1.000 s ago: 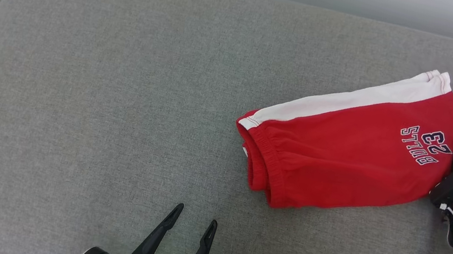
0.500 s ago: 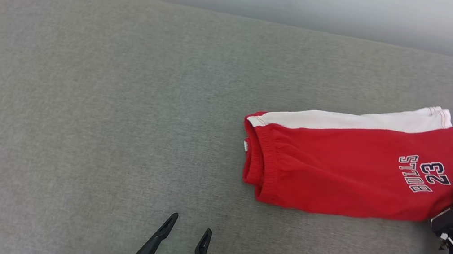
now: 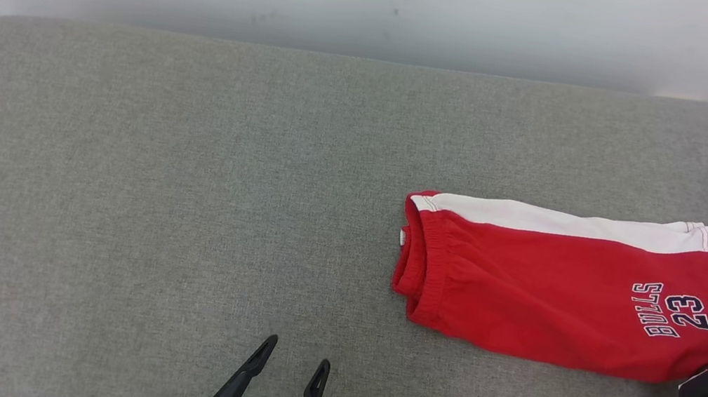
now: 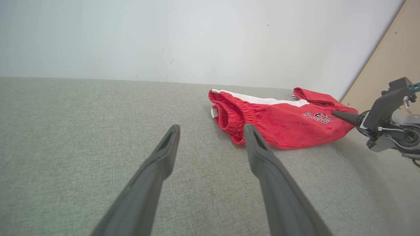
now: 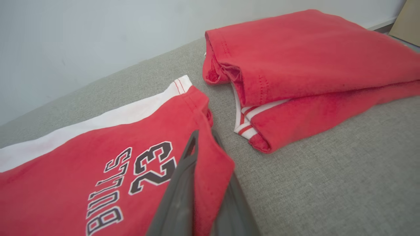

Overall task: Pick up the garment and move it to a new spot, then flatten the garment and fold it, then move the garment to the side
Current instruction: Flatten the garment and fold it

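My right pincer (image 5: 204,139) is pressed together on the hem corner of the folded shorts (image 3: 544,299), which lie to its left. I think I must drag low and slowly, so the fold does not open, and not push into the other red garment (image 5: 295,59) just ahead. My left pincer (image 3: 293,356) is spread.

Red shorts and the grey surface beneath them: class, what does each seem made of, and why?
Red shorts: probably soft knit cotton, matte; limp folds, gathered elastic waistband.
Grey surface: seemingly woven upholstery fabric, matte; fine flecked weave shows.
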Tool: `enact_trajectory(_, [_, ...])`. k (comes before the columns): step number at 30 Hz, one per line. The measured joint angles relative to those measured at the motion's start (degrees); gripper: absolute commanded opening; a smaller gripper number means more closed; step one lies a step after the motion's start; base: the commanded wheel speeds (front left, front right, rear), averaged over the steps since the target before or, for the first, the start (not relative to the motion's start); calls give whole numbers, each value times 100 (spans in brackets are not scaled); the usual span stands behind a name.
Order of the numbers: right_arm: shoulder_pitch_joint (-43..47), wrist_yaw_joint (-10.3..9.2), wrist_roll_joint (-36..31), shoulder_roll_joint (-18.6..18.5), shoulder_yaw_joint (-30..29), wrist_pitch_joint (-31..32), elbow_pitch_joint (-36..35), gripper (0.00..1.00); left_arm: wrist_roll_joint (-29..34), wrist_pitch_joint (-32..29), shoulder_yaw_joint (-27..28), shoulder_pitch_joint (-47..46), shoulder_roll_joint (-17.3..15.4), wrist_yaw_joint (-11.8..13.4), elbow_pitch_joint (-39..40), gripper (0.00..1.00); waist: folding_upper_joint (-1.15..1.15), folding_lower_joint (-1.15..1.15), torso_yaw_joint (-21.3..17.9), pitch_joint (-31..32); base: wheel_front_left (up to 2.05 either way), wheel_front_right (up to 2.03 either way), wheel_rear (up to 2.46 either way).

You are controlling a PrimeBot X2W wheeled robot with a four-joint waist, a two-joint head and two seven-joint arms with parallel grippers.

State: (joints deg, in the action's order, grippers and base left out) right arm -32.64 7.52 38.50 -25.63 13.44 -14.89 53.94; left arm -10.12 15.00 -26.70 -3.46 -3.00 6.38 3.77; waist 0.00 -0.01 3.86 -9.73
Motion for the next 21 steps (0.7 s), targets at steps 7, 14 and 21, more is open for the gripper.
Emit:
enact_trajectory(7, [2,0,-343,118,-104,-1,-215,0,-36,0,-5,51,2,-8,-49,100,0,0,-5,145,0,0,0])
enact_trajectory(14, [-99,0,-632,254,43,-1,-689,0,-86,0,-9,112,4,27,-80,100,0,0,10,318,0,0,0])
enact_trajectory(21, [-323,0,-730,458,530,-1,-967,0,-138,0,-43,171,7,51,-91,100,0,0,31,469,0,0,0])
